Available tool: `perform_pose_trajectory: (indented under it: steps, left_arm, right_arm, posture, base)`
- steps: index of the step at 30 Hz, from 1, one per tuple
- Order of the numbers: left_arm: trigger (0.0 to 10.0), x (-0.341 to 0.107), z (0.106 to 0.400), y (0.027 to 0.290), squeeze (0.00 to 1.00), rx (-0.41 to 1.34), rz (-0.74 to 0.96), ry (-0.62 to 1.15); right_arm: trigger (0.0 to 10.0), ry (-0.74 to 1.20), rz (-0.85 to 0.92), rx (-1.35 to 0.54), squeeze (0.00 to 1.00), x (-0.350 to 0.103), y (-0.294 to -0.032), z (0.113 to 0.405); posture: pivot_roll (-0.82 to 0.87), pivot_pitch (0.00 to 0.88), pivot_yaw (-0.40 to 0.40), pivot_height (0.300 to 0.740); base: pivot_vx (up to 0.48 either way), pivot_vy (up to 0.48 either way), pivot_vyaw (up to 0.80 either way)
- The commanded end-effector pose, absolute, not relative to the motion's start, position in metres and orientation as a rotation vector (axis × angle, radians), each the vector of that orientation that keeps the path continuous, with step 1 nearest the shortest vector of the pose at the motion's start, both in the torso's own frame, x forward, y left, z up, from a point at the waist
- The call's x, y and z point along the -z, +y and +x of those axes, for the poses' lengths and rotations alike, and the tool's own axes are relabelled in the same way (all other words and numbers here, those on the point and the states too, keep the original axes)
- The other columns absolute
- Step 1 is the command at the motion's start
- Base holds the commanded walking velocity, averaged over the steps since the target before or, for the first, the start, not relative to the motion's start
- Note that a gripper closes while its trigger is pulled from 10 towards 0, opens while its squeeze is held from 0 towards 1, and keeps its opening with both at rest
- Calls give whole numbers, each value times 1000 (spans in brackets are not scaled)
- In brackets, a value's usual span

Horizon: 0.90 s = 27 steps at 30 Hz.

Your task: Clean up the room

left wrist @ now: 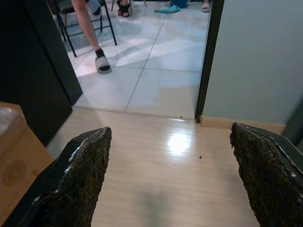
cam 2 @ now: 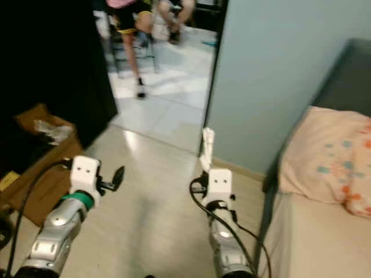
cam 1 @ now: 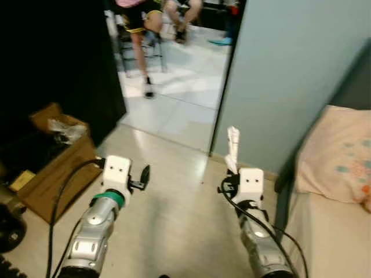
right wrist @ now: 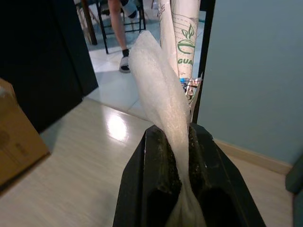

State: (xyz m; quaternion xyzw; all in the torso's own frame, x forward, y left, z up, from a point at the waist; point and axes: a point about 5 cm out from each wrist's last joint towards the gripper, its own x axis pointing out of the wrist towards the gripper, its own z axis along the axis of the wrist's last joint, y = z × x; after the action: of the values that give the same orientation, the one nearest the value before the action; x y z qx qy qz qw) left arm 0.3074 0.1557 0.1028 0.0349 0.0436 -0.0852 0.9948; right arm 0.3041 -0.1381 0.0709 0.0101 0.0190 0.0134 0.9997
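Your right hand (right wrist: 182,189) is clamped on a crumpled plastic wrapper (right wrist: 161,90), raised over the floor (cam 1: 174,202); keep that squeeze firm while walking. Your left hand (left wrist: 170,179) gapes wide, holding nothing.

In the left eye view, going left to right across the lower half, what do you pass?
Brown cardboard box → left gripper, open and empty → right gripper, shut on a crumpled white plastic wrapper → dark bed frame edge → pale pink patterned pillow.
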Motion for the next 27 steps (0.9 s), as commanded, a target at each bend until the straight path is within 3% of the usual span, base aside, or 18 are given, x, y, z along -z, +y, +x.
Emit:
perform_pose_trajectory:
  steps: [1, 27]
  left_arm:
    - [10000, -96, 305, 160, 0, 157, 60, 126]
    - [10000, -98, 301, 159, 0, 174, 74, 133]
  right_arm:
    - [10000, 53, 23, -22, 0, -68, -139, 304]
    - [10000, 71, 22, -36, 0, -65, -138, 302]
  posture:
    - [99, 0, 35, 740]
    - [101, 6, 17, 740]
  base:
    - [0, 0, 800]
    - [0, 0, 800]
